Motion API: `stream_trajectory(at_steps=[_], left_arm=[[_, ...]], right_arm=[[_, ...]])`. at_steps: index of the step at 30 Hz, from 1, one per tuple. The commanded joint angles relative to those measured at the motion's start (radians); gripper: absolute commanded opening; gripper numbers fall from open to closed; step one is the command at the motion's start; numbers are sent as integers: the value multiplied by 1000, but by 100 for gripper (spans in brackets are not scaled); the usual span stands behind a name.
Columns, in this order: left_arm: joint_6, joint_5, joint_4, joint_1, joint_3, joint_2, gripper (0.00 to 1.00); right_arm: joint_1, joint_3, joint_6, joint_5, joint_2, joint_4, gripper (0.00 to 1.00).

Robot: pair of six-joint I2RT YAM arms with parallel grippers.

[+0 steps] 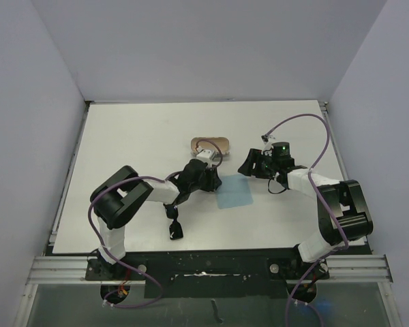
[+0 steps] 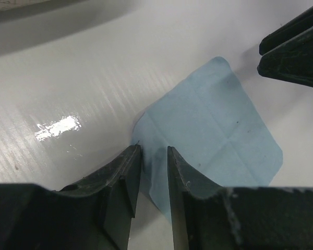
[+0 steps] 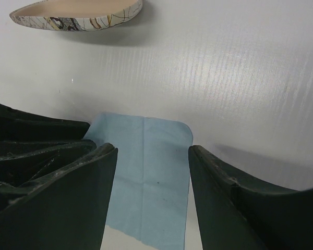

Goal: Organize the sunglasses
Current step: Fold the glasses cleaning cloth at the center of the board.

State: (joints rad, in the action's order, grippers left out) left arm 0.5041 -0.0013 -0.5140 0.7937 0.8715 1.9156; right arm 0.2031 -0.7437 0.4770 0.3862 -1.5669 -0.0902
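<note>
1. The sunglasses (image 1: 174, 225) lie on the white table (image 1: 123, 150) near its front edge, beside the left arm and well apart from the oval case (image 1: 211, 144) at the far centre
2. The left claw (image 2: 154, 156) sits at the left edge of the blue cloth (image 2: 219, 125), its fingers a narrow gap apart and pinching nothing
3. The right claw (image 3: 152, 151) hangs part open and empty over the cloth's far right edge
4. Likely risks: the two claws crowd one small cloth and could knock together, and a shallow pinch may slip off the thin fabric or drag it
</note>
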Motion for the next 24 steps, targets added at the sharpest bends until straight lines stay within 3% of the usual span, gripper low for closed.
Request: stream_trajectory(at_steps=[1,13,24], left_arm=[[-16,-6,54,-36,20,22,27],[-23,6,52,-54,32,49,26],[-26,39,56,-21,23,47,12]], right_arm=[[-4,-4,-5,14,-2,-45,58],[-3,-5,-5,14,-5,-44,58],[-3,-10,-5,14,-18,-46,58]])
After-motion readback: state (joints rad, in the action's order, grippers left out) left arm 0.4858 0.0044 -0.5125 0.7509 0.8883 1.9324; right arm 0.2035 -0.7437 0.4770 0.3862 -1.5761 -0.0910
